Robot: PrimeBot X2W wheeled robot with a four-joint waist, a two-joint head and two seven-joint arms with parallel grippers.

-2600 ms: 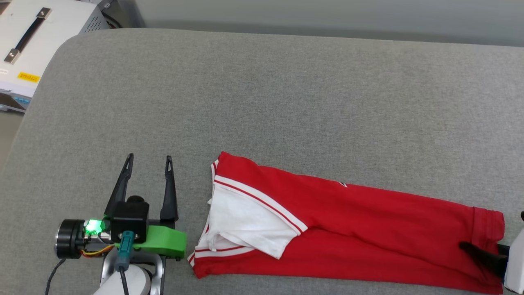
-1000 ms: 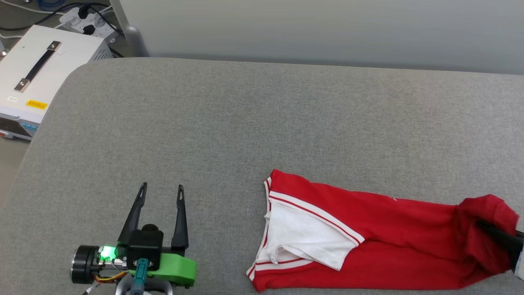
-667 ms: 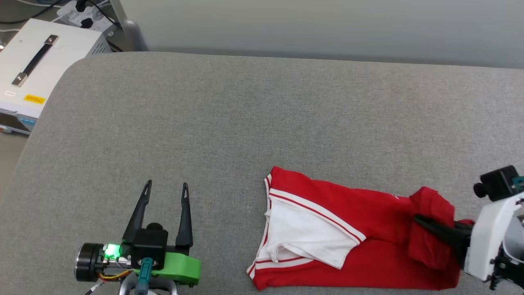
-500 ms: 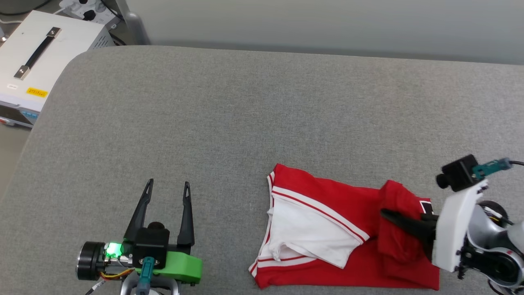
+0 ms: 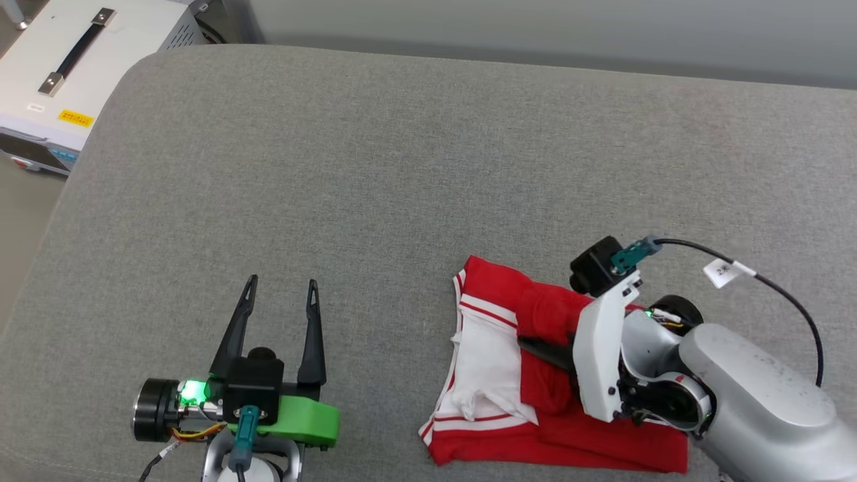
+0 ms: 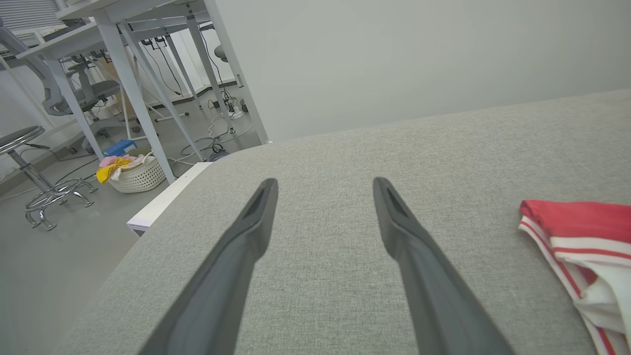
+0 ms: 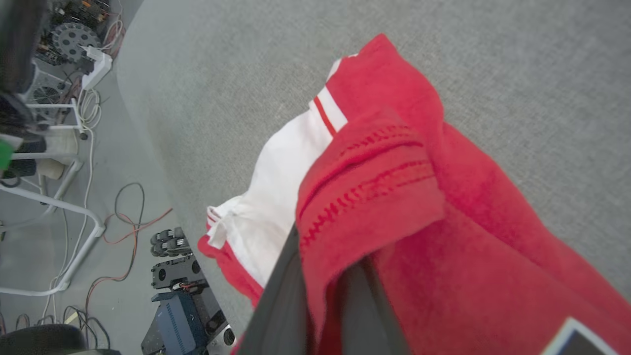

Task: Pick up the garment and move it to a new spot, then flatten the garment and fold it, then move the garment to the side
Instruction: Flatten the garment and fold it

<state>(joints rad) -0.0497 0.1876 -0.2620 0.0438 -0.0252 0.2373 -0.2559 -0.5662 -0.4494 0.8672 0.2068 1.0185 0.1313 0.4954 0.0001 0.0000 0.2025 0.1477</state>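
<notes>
Head view first: what is the right gripper (image 5: 529,345) doing?

— Its two dark fingers are pressed together on a fold of the garment (image 5: 535,402). They point across toward the left gripper (image 5: 282,281), and red cloth is bunched over and around them.

And in the right wrist view?

— The stitched red hem of the garment (image 7: 394,197) drapes over the fingers (image 7: 278,301) and hides their tips. A layer of it is pinched between them. The white sleeve (image 7: 281,187) lies just past the tips, on top of the red body of the shirt.

Where is the rest of the shirt?

— Under and behind that gripper's wrist, doubled on itself, with the striped trim (image 5: 482,311) on the side facing the left gripper.

The left gripper, then?

— Fingers spread wide, nothing between them, low over the grey cushion (image 5: 402,167). In the left wrist view the left gripper (image 6: 324,182) frames bare grey fabric, and the garment (image 6: 581,231) sits off to its right, well apart from the nearer finger.

Anything else near it?

— A white case (image 5: 87,60) with a black handle, beyond its fingertips and off to its left, past the cushion's rounded corner.
</notes>
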